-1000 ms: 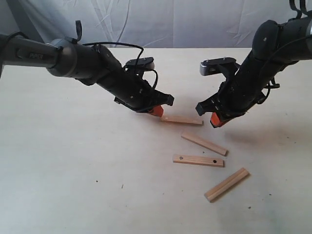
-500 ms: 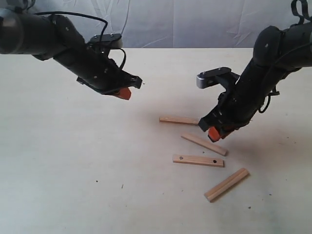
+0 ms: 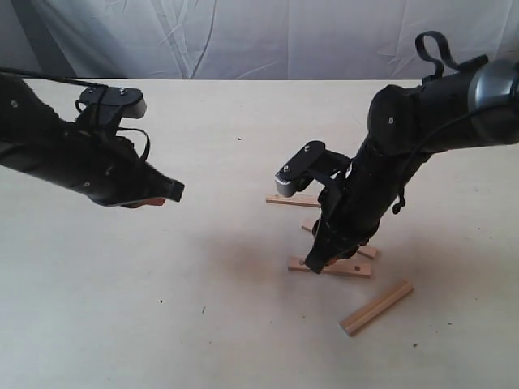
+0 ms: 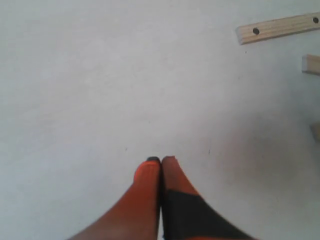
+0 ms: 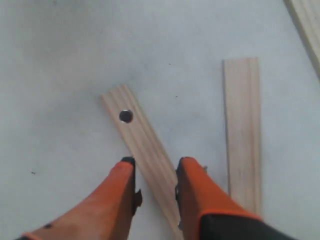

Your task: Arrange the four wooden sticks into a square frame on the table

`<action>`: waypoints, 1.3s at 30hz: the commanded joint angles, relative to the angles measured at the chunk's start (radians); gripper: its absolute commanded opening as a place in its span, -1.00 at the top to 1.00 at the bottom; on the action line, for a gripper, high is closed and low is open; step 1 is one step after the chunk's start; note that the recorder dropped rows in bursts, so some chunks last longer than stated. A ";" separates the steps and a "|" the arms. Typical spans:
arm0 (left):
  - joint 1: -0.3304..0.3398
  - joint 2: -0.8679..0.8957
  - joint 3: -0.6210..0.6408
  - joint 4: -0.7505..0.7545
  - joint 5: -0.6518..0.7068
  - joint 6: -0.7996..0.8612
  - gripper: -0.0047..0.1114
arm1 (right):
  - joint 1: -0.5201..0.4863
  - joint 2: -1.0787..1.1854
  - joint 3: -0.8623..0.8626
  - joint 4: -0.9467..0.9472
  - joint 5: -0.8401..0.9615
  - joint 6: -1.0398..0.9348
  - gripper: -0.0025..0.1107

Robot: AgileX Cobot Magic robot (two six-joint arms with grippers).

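Observation:
Four wooden sticks lie loose on the table (image 3: 162, 324) and form no square frame. My right gripper (image 3: 315, 264) is lowered over the stick with two holes (image 3: 350, 269). In the right wrist view this gripper (image 5: 155, 162) is open, its orange fingers (image 5: 192, 187) straddling the holed stick (image 5: 142, 140) with a gap on one side. A plain stick (image 5: 242, 145) lies beside it. Another stick (image 3: 288, 200) sits behind the arm, one (image 3: 366, 251) is mostly hidden, and the last (image 3: 377, 307) lies nearest. My left gripper (image 3: 154, 201) hovers far left, shut and empty (image 4: 161, 160).
The left wrist view shows the holed stick (image 4: 279, 27) and two other stick ends (image 4: 311, 64) at the picture's edge. A wrinkled grey-white cloth (image 3: 259, 36) hangs behind the table's far edge. Bare tabletop (image 3: 122, 284) spreads under the left arm.
The left arm has pulled away to the left from the far stick, its gripper shut. The right arm has swung down and left, bringing its open fingers over the holed stick.

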 commanded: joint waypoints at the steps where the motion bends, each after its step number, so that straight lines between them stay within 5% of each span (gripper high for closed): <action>1: -0.001 -0.095 0.093 -0.008 -0.045 0.007 0.92 | 0.032 -0.008 0.034 -0.074 -0.084 -0.016 0.42; 8: -0.001 -0.163 0.135 -0.026 -0.080 0.007 0.92 | 0.032 0.005 0.049 -0.081 -0.128 -0.016 0.40; 13: -0.001 -0.163 0.135 -0.026 -0.086 0.007 0.92 | 0.045 0.014 0.049 -0.087 -0.090 -0.032 0.09; 24: -0.001 -0.163 0.135 -0.024 -0.092 0.007 0.92 | 0.061 0.054 0.049 -0.108 -0.089 -0.064 0.14; 27: -0.001 -0.163 0.135 -0.024 -0.092 0.007 0.92 | 0.061 0.060 0.049 -0.110 -0.086 -0.064 0.30; 31: -0.001 -0.163 0.135 -0.024 -0.092 0.007 0.92 | 0.061 0.060 0.049 -0.079 -0.078 -0.002 0.98; 39: -0.001 -0.163 0.135 -0.033 -0.097 0.007 0.92 | 0.084 0.060 -0.089 0.288 -0.018 0.360 0.88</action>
